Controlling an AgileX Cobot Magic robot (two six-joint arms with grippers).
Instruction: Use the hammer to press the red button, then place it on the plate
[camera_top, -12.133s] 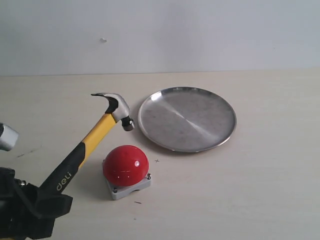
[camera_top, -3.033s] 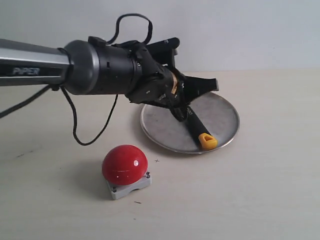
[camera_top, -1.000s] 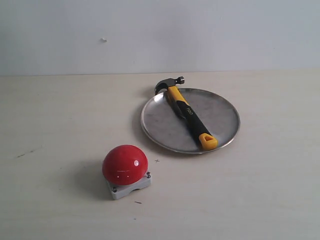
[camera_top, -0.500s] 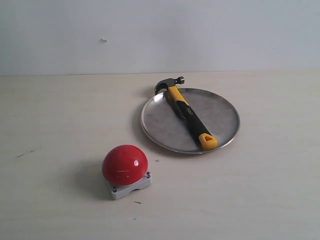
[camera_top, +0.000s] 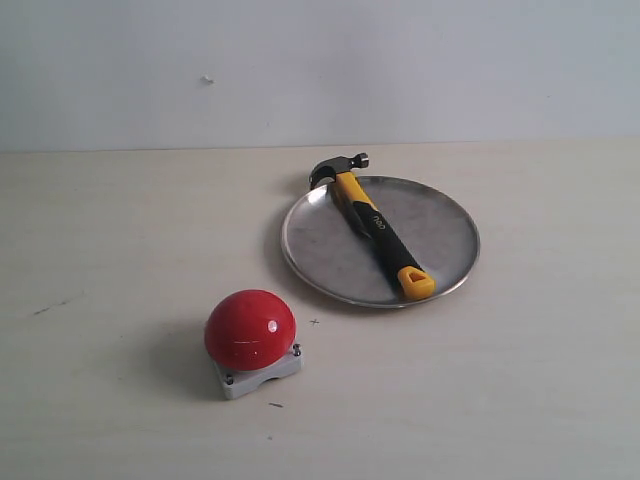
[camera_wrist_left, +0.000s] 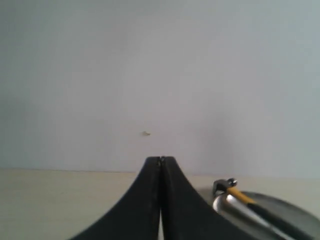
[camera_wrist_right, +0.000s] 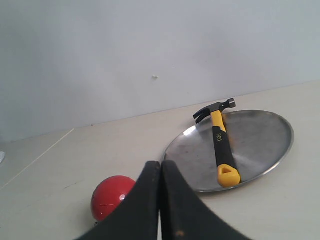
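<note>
The hammer (camera_top: 375, 226) lies across the steel plate (camera_top: 445, 225), its head at the far rim, well apart from the red button (camera_top: 250, 328). The left fingers (camera_wrist_left: 147, 200) and right fingers (camera_wrist_right: 147, 200) are pressed together, empty. Rigid and probably head-heavy, the hammer would likely grip best on its black handle.

Exterior: looks down from the near side over the whole table (camera_top: 100, 230) toward the far wall (camera_top: 320, 70). Left wrist: sits low at left, level toward that wall, catching only an edge of the plate (camera_wrist_left: 292, 207) and the head end of the hammer (camera_wrist_left: 235, 192). Right wrist: looks from near right, higher; shares plate, hammer and red button (camera_wrist_right: 112, 197) with exterior.
</note>
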